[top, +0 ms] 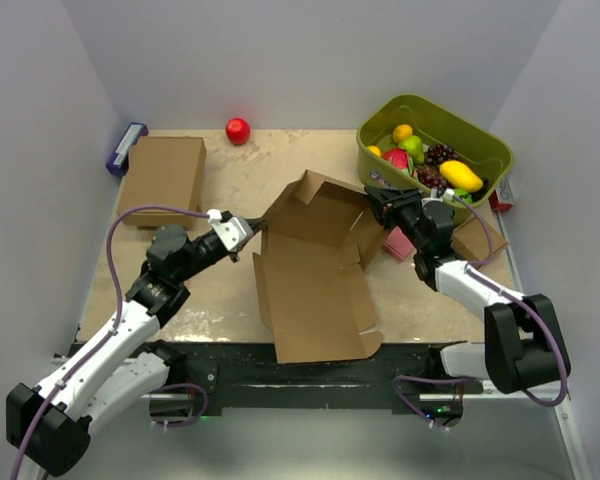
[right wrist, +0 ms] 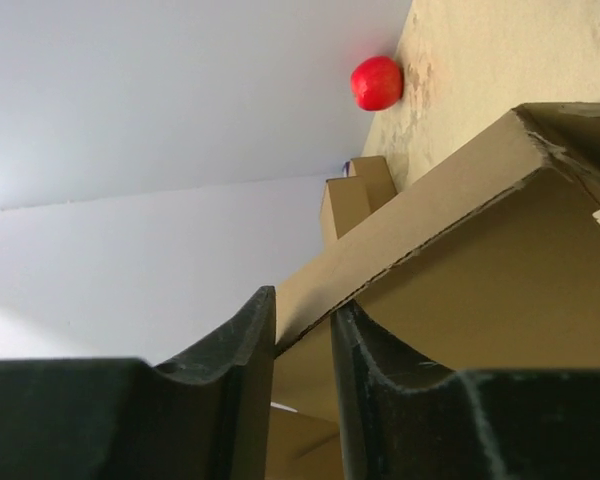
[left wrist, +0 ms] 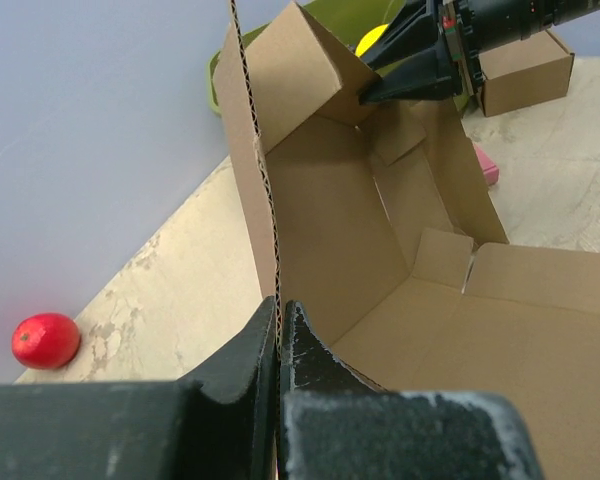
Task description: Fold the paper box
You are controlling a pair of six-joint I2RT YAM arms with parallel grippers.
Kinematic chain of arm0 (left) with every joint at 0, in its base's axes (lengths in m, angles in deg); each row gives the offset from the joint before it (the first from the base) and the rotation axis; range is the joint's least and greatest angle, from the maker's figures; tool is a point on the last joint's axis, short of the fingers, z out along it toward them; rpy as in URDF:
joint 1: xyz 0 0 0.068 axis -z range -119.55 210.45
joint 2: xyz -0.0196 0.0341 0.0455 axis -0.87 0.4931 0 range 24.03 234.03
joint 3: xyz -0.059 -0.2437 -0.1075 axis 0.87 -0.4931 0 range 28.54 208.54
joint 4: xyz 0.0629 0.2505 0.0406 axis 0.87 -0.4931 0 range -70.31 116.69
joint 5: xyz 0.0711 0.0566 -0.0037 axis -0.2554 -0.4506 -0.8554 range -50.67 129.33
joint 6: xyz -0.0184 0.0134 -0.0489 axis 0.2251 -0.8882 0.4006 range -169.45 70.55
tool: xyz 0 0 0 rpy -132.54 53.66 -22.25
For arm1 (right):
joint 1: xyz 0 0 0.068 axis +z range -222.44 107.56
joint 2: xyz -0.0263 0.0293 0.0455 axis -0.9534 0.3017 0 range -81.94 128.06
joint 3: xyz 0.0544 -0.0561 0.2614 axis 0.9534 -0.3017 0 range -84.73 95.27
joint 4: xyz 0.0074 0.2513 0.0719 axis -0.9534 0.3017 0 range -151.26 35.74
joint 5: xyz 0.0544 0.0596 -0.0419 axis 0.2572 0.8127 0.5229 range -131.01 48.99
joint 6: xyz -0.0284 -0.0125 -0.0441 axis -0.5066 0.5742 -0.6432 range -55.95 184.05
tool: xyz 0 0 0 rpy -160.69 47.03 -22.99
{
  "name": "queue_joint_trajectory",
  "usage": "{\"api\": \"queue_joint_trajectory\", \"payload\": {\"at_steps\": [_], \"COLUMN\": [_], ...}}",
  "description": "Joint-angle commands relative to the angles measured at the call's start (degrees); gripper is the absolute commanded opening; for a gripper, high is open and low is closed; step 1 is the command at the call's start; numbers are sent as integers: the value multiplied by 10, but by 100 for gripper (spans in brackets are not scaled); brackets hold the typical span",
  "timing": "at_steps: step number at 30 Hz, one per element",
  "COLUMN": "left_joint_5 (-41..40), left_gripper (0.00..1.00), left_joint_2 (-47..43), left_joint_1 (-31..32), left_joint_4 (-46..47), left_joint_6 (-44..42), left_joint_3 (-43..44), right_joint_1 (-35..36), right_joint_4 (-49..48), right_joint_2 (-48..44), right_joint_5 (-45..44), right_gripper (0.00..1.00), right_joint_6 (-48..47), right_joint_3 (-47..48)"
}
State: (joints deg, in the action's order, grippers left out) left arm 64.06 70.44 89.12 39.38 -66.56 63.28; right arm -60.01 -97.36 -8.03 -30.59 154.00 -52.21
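The paper box [top: 315,275] is a brown corrugated mailer in the middle of the table. Its far walls are raised and its wide front panel lies flat toward me. My left gripper [top: 255,228] is shut on the thin upright edge of the left wall, which sits pinched between the pads in the left wrist view [left wrist: 279,312]. My right gripper [top: 373,200] is closing on the folded flap at the box's far right corner. In the right wrist view [right wrist: 304,318] the flap's edge sits between the two fingers. The box's inside [left wrist: 350,230] shows in the left wrist view.
A closed brown box [top: 163,178] lies at the back left, with a purple-blue item [top: 126,147] beside it. A red fruit [top: 238,130] sits by the back wall. A green basket [top: 480,135] of fruit stands at the back right. A small cardboard cube [top: 477,240] and a pink piece [top: 398,244] lie near the right arm.
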Motion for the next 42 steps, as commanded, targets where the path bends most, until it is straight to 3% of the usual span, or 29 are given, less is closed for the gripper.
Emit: {"api": "queue_joint_trajectory", "payload": {"at_steps": [1,2,4,5,6,8,11,17,22,29,33,42], "left_joint_5": [13,7,-19,-28,-34,-37,-44,-41,-101,-230,-324,-367], "left_gripper": [3,5,21,30,46,62,70,73,74,71,70,70], "left_joint_2": [3,4,9,10,10,8,-4,-22,-26,10,42,109], "left_joint_1": [6,6,6,5,6,6,6,13,31,111,141,155], "left_joint_4": [23,20,14,7,4,1,-2,19,11,-42,-83,-108], "left_joint_6": [6,8,15,18,23,29,35,59,73,83,116,163], "left_joint_3": [-4,-1,5,11,14,17,22,16,25,49,72,99], "right_joint_1": [2,2,4,4,7,14,30,83,136,192,212,233], "right_joint_4": [-59,-59,-65,-66,-67,-71,-88,-104,-84,-69,-41,-21], "right_joint_2": [14,14,12,11,11,11,11,9,7,7,8,21], "right_joint_5": [7,3,-2,-8,-12,-24,-37,-105,-204,-325,-363,-399], "right_gripper": [18,13,6,4,2,2,1,0,0,0,0,0], "right_joint_6": [8,8,7,8,7,6,8,21,26,72,77,100], "right_joint_3": [-3,-4,-7,-9,-10,-13,-20,-32,-32,-26,-4,4]}}
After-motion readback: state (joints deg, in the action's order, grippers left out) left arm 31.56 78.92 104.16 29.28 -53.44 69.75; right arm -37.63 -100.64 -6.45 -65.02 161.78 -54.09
